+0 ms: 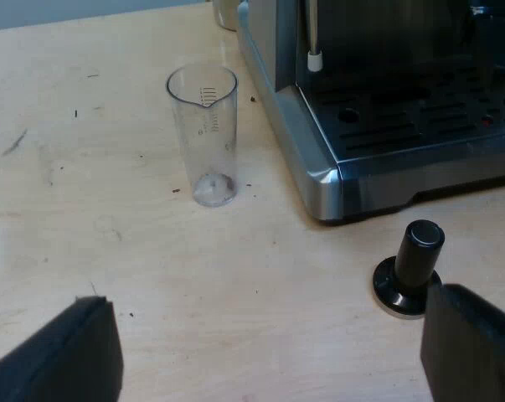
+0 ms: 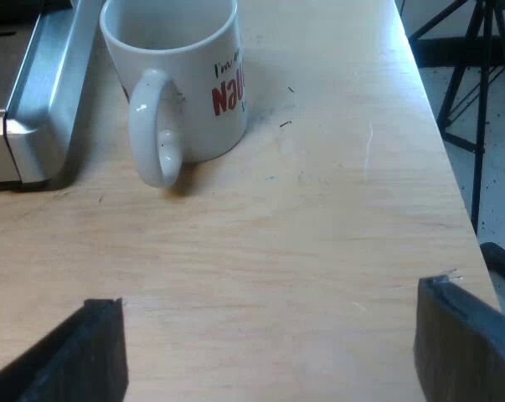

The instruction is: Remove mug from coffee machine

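Note:
A white mug (image 2: 185,79) with red lettering stands upright on the wooden table beside the espresso machine's metal corner (image 2: 43,92), its handle turned toward my right gripper (image 2: 269,352). That gripper is open, a short way from the mug, with nothing between its fingers. My left gripper (image 1: 269,352) is also open and holds nothing, low over the table near the machine's drip tray (image 1: 419,126).
An empty measuring glass (image 1: 206,138) stands on the table close to the machine's corner. A tamper with a black knob (image 1: 411,268) sits by the drip tray, close to one left finger. The table edge (image 2: 436,142) runs past the mug, with tripod legs (image 2: 478,100) beyond it.

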Available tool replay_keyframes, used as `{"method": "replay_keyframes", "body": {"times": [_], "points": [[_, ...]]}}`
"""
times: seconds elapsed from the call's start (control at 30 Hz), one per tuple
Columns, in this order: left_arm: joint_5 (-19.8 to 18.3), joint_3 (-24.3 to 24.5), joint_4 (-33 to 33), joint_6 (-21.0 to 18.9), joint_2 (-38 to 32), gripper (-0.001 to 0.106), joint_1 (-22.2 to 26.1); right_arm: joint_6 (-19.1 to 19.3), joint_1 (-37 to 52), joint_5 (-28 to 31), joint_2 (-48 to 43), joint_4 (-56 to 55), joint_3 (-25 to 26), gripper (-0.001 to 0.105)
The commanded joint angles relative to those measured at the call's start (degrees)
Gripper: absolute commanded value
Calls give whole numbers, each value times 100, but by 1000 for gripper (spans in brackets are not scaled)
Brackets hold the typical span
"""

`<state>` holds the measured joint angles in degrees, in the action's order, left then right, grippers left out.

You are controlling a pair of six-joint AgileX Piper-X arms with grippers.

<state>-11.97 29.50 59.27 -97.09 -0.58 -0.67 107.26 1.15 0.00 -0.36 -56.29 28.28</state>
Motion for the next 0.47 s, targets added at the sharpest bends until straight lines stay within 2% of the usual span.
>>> {"method": "replay_keyframes", "body": {"times": [0.03,0.47], "points": [[61,1,-91,-33,-241,79,-14,53,21,0,-261,46,25,71],[61,1,-91,3,-241,79,-14,53,21,0,-261,46,25,71]]}}
